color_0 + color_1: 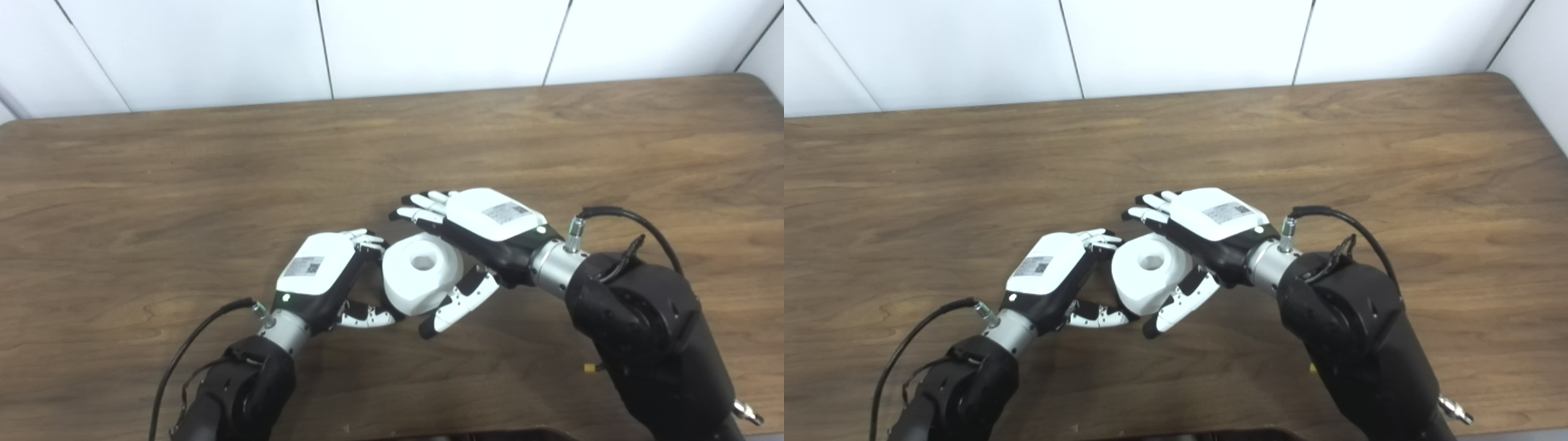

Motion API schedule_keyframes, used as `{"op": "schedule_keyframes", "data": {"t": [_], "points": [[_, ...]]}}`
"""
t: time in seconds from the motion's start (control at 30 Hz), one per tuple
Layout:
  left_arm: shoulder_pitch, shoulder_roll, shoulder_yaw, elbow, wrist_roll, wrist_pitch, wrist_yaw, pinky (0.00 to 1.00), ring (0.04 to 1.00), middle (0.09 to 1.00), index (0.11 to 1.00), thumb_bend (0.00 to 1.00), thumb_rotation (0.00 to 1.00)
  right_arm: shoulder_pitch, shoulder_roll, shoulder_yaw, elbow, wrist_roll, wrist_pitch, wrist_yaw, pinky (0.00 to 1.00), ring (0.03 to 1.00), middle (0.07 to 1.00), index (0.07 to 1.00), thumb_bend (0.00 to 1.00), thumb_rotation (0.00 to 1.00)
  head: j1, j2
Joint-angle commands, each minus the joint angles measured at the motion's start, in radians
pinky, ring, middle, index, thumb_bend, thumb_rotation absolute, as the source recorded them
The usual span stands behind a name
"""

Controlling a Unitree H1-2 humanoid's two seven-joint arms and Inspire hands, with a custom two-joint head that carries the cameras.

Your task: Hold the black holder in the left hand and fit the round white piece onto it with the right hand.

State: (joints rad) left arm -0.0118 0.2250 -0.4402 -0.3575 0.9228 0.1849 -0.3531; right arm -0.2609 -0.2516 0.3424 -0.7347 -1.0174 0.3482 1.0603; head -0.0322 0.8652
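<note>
White panelled wall behind brown wooden worktop [184, 184]. Round white piece [421, 273] around mid-depth, mid-width, between both hands. Left hand [318, 272] palm-down, fingers curled against its left side. Right hand [484, 229] above-right, fingers [422, 208] spread, thumb under piece. Black holder not visible.

Bright, even light — soft shadows, sharp

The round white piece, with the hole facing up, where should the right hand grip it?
Grip the round white piece by its curved outer wall, right hand coming from the right. That leaves the centre hole clear; the left hand crowds its left side.
</note>
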Motion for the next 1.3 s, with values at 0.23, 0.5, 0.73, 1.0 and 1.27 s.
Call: {"op": "schedule_keyframes", "data": {"t": [0.23,0.5,0.73,1.0,1.27], "points": [[0.014,0.004,-0.020,0.036,0.007,0.025,-0.061,0.86,0.884,0.794,0.489,0.52,0.05,-0.064,0.012,-0.049,-0.053,-0.013,-0.006,0.045,1.00,1.000,0.985,0.940,1.00,0.50,0.003,-0.003],[0.017,-0.003,-0.011,0.033,0.003,0.039,-0.060,0.84,0.876,0.789,0.491,0.52,0.06,-0.082,0.023,-0.071,-0.053,-0.029,-0.008,0.068,1.00,1.000,0.988,0.945,1.00,0.51,0.012,-0.007],[0.010,-0.001,0.001,0.009,0.010,0.055,-0.080,0.81,0.859,0.776,0.496,0.52,0.08,-0.086,0.028,-0.086,-0.049,-0.030,-0.011,0.071,1.00,1.000,0.982,0.944,1.00,0.50,0.025,-0.007],[-0.022,0.007,0.009,-0.085,0.009,0.180,-0.288,0.78,0.853,0.802,0.704,0.91,0.26,-0.090,0.027,-0.099,-0.045,-0.027,-0.004,0.081,1.00,1.000,0.982,0.949,1.00,0.51,0.038,-0.002],[-0.047,0.021,0.023,-0.168,0.048,0.281,-0.474,0.75,0.868,0.832,0.790,1.00,0.29,-0.090,0.027,-0.110,-0.039,-0.017,-0.003,0.076,1.00,1.000,0.975,0.947,1.00,0.52,0.043,0.003]]}}
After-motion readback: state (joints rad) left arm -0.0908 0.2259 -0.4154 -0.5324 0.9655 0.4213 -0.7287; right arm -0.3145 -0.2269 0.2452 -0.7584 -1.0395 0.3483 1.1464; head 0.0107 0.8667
